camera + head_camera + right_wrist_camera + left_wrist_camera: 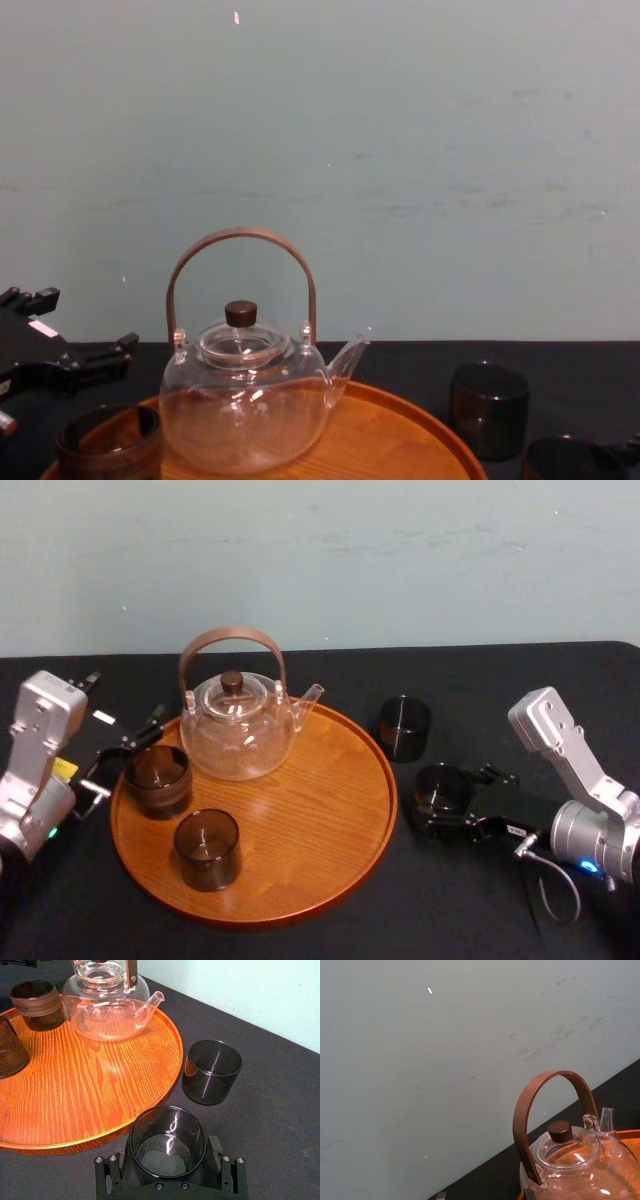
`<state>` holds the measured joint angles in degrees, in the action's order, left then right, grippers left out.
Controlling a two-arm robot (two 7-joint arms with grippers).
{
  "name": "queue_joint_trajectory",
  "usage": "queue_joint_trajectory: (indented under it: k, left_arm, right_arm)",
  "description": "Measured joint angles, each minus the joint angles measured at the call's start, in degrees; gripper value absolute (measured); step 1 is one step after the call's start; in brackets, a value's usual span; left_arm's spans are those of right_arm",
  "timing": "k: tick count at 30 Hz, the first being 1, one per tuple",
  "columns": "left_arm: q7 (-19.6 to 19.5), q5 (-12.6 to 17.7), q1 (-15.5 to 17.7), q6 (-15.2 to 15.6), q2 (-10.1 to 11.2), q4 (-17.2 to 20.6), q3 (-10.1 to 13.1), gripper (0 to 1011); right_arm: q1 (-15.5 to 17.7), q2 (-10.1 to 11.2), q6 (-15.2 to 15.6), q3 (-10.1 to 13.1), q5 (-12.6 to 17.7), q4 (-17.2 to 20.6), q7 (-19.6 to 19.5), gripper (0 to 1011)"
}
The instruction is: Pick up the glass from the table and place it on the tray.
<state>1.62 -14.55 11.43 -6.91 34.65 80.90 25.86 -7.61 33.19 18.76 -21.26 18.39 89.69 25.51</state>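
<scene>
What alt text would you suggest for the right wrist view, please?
The right gripper is open around a dark glass on the black table beside the tray's rim. A second glass stands farther off; the tray holds a teapot and two cups.

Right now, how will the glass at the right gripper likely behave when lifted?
The glass looks smooth and shiny, so it may slip from the right gripper. Thin rigid walls: probably light but breakable. Straight-sided, squat, it should stand steady on the tray. The left gripper sits by the tray.

Left gripper (125, 752) agape, right gripper (450, 798) low
</scene>
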Motion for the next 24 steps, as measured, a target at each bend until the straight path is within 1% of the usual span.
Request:
queue_joint_trajectory:
  k: [5,18,20,21,24]
  left_arm:
    - [0.0,0.0,0.0,0.0,0.0,0.0,0.0,1001]
    - [0.0,0.0,0.0,0.0,0.0,0.0,0.0,1001]
    - [0.0,0.0,0.0,0.0,0.0,0.0,0.0,1001]
    - [0.0,0.0,0.0,0.0,0.0,0.0,0.0,1001]
    - [0.0,0.0,0.0,0.0,0.0,0.0,0.0,1001]
  right_arm:
    - [-0.4,-0.1,0.3,-0.3,-0.2,-0.3,-0.1,1002]
    - [-0.4,-0.1,0.3,-0.3,-0.2,-0.3,-0.1,999]
    - [-0.3,-0.1,0.3,-0.3,-0.2,-0.3,-0.1,953]
    - [-0.3,-0.1,0.3,-0.2,-0.2,-0.3,-0.1,953]
    - [-0.3,-0.1,0.3,-0.2,-0.2,-0.3,-0.1,901]
